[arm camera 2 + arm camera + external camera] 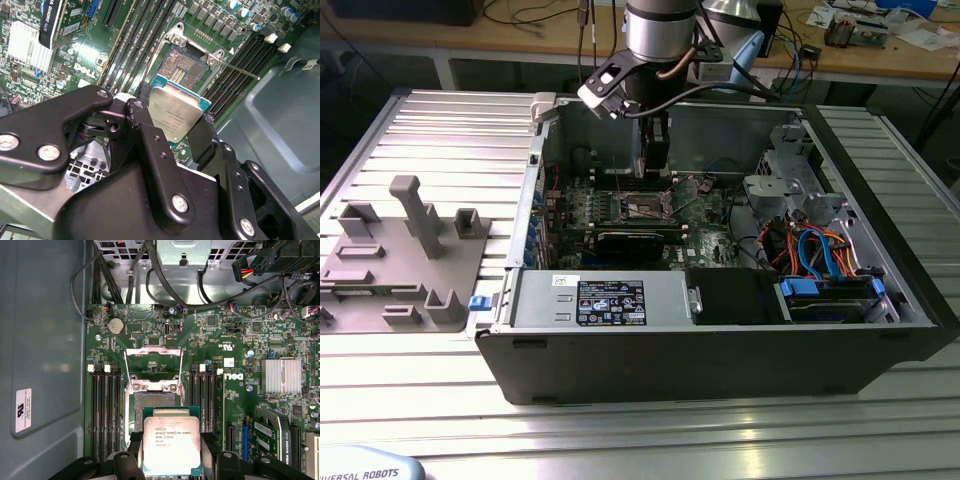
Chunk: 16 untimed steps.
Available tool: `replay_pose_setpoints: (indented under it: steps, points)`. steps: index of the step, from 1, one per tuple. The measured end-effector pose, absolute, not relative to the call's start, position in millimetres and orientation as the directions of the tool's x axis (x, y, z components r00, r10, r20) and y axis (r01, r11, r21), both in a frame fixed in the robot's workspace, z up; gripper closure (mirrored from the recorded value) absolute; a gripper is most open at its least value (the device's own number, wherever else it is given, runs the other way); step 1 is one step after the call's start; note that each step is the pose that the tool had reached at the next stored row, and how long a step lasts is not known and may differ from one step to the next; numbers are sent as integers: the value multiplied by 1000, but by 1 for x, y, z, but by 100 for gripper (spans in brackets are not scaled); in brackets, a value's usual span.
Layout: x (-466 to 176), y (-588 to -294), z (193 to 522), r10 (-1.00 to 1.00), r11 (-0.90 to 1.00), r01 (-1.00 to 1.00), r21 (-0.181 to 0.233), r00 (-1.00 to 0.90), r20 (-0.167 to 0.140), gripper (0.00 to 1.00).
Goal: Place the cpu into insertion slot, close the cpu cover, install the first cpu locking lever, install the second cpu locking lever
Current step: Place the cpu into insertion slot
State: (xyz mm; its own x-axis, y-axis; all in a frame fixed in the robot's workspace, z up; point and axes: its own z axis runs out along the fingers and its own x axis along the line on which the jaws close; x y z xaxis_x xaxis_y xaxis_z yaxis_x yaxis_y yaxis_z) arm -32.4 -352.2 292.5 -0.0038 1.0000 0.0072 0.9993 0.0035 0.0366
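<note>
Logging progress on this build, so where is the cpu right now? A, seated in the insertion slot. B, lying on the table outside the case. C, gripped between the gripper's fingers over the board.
C: in the first wrist view the gripper is shut on the cpu, while the insertion slot beyond it shows bare.

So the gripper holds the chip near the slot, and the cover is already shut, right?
Not quite: the cover is open, swung back from the slot, as the first wrist view shows. The rest holds: the gripper grips the cpu near the slot.
</note>
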Motion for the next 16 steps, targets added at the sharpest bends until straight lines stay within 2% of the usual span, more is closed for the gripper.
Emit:
replay_pose_setpoints:
  steps: [16]
  points:
    - [-32, -352, 277, 1000, 4, 999, 37, -4, 7, 46]
